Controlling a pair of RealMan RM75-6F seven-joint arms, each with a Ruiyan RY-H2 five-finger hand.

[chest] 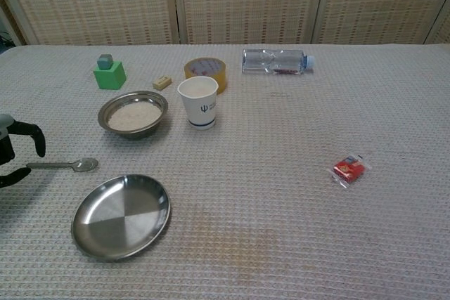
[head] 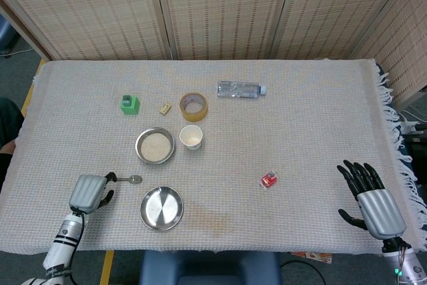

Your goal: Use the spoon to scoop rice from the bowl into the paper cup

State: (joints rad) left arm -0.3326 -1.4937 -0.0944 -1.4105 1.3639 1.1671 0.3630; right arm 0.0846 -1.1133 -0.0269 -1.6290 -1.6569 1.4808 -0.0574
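Hovering our left hand [head: 89, 192] at the handle end of the spoon [head: 128, 179], we are keeping its fingers [chest: 34, 135] curled downward but parted, holding nothing; from the chest view a dark finger is arching just above the handle tip, and we cannot tell whether it is touching. We are holding our right hand [head: 373, 198] above the worktop [head: 307, 118] far right of the bowl [head: 155, 145], fingers spread and empty.

Taking the bowl as our landmark: it is sitting filled with rice [chest: 133, 114], and the cup [head: 191, 137] is standing upright just right of it, close but apart. We are seeing the spoon lying flat in front of the bowl and a little left, its scoop end pointing right. A steel plate [head: 161, 207] is lying in front of the bowl, beyond the spoon. Behind the bowl, a tape roll [head: 193, 106] is lying to the right, a small tan block [head: 164, 108] straight behind, and a green block [head: 130, 104] to the left. A bottle [head: 240, 89] is lying on its side further right and behind. A red packet [head: 269, 179] is lying well right and forward.
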